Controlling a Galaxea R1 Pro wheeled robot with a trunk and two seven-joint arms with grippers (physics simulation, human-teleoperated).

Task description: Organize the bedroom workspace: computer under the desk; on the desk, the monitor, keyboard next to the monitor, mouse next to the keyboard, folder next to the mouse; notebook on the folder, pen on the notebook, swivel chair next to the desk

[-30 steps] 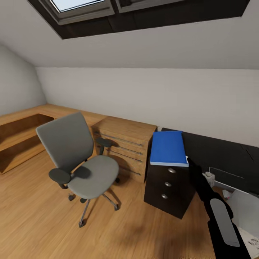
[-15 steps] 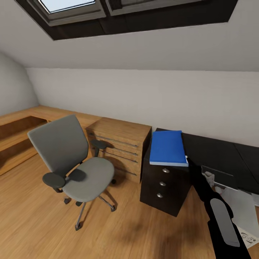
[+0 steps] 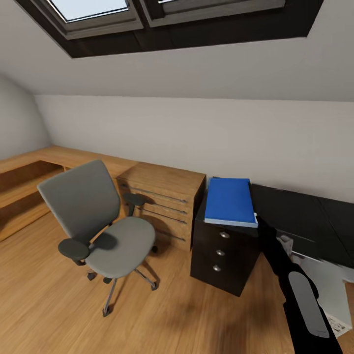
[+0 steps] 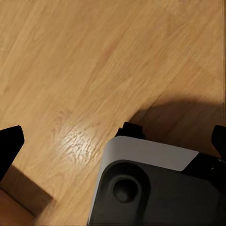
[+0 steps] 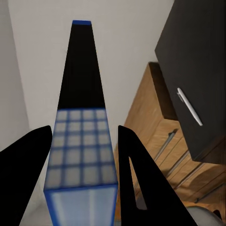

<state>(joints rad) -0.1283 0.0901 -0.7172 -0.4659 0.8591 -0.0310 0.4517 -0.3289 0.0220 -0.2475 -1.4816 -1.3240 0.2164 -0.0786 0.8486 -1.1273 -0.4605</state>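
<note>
The grey swivel chair (image 3: 101,223) stands on the wood floor (image 3: 49,300) at the left, seat bare, well apart from the desk. Just right of it is a light wood drawer chest (image 3: 167,204) against the white wall. Next comes the desk (image 3: 305,216) with its glossy black top and its dark drawer unit (image 3: 223,258) with three silver knobs, touching the chest's side. The blue folder (image 3: 229,200) is up over the drawer-unit end of the desk, held at its near right corner by the right gripper (image 3: 256,219); whether it touches the desktop, cannot tell. In the right wrist view the right gripper (image 5: 81,141) has its two fingers (image 5: 134,160) closed onto the folder (image 5: 82,136), one on each side of its edge, and a white pen (image 5: 189,107) lies on the black desktop (image 5: 200,70) beyond. Under the desk at far right sits the light grey computer (image 3: 329,290), partly cut off. In the left wrist view the left gripper (image 4: 113,141) hangs over bare floor (image 4: 70,61) with its fingers spread wide, nothing between them, above part of the robot's base (image 4: 155,188).
</note>
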